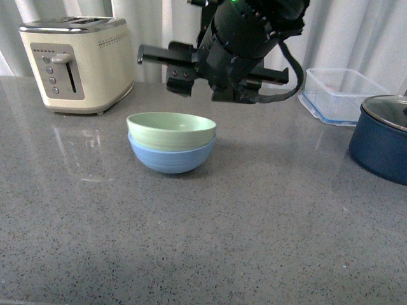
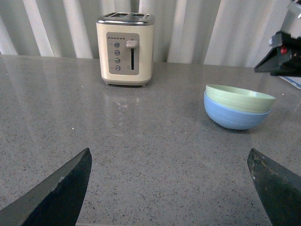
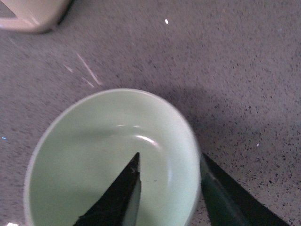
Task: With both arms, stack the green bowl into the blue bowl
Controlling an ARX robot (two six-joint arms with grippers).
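Now green bowl point(image 1: 170, 129) nests inside blue bowl point(image 1: 172, 159).

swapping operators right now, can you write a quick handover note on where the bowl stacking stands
Left gripper: open, holding nothing, low over bare counter well away from the bowls.
Right gripper: open, above the green bowl, one finger over its inside and one outside the rim; it does not look to be gripping.
Green bowl sits nested in the blue bowl on the counter, in front of the toaster.
Done: the stack.
Left: probably only pull the right arm clear.
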